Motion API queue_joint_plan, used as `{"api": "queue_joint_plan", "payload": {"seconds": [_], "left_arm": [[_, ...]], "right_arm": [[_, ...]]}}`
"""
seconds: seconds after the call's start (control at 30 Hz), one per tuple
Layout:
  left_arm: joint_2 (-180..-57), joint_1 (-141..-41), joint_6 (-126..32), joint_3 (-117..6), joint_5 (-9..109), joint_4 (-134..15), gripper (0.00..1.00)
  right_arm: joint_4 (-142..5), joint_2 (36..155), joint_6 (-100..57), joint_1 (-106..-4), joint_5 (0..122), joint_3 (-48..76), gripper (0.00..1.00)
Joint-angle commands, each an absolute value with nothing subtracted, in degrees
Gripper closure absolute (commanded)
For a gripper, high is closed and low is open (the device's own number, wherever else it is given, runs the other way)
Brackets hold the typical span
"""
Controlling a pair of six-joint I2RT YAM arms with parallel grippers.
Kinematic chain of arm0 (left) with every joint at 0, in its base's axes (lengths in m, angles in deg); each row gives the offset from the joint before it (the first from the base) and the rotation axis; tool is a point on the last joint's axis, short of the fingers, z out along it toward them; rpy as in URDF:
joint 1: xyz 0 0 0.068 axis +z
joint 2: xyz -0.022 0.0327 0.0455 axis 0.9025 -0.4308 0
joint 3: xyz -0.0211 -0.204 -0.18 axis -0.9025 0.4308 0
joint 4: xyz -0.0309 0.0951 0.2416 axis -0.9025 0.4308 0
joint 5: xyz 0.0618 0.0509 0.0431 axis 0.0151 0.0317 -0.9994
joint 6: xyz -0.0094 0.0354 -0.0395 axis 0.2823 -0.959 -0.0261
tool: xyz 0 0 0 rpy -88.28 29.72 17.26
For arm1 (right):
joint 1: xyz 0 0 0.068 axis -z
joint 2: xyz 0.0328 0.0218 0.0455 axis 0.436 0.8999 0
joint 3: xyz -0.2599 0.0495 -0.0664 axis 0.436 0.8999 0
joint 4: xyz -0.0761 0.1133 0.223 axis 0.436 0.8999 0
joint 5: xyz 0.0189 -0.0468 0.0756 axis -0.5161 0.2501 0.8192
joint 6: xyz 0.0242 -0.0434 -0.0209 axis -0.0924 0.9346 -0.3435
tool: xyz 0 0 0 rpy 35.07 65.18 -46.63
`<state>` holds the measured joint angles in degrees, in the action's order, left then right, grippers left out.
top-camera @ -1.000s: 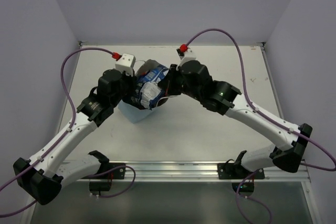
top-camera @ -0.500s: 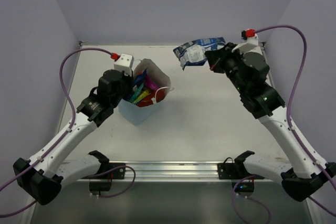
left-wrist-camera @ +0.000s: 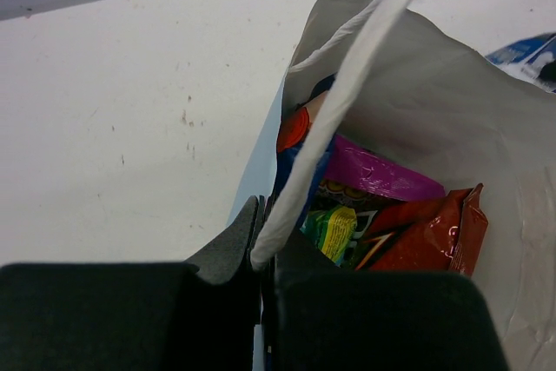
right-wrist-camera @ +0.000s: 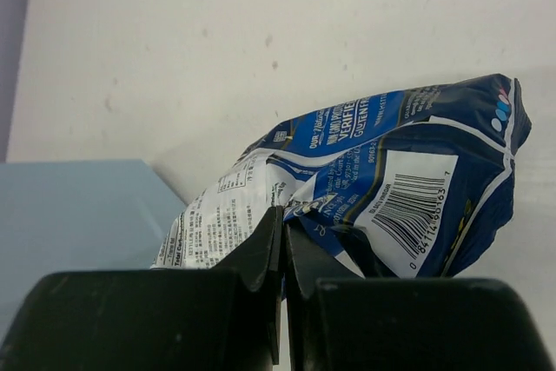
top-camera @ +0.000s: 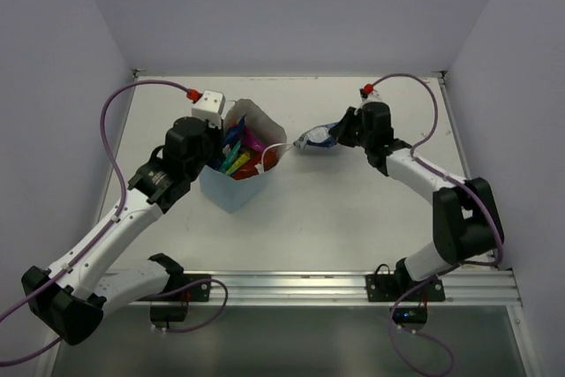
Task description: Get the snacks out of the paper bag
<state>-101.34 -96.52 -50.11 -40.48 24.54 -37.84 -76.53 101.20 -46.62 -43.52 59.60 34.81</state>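
The right gripper [top-camera: 334, 136] has swung down to the paper bag's [top-camera: 231, 190] three o'clock, jaws pinching the blue-white packet [top-camera: 314, 140]; release it flat there. The left gripper [top-camera: 214, 149] clamps the bag's nine-o'clock rim.

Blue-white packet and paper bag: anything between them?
Top view: only the paper bag's own white loop handle pokes toward the blue-white packet; otherwise the table is bare there.

Matt paper bag [top-camera: 225, 192]; glossy, crinkled foil packet [right-wrist-camera: 391, 180]; matt, scuffed white table [top-camera: 353, 209].
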Motion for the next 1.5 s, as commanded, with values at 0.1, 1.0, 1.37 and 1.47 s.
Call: {"api": "queue_joint_plan", "payload": {"seconds": [0.1,1.0,1.37,1.47], "left_arm": [[-100.10,-97.09,-51.28,-43.91,24.32,-39.15,1.00],[-102.30,-97.18,-57.26,-52.08,27.49,-38.54,1.00],[-102.91,-97.09,-55.85,-52.17,29.77,-39.15,1.00],[-102.83,-97.09,-55.76,-52.00,30.03,-39.15,1.00]], "right_arm": [[-86.35,103.17,-48.06,-43.60,65.86,38.54,0.82],[-33.33,100.35,-58.94,-79.28,41.78,-6.98,0.24],[-42.83,110.19,-71.78,-81.31,39.76,-2.40,0.24],[-44.67,112.48,-73.46,-81.31,37.92,-2.67,0.24]]}}
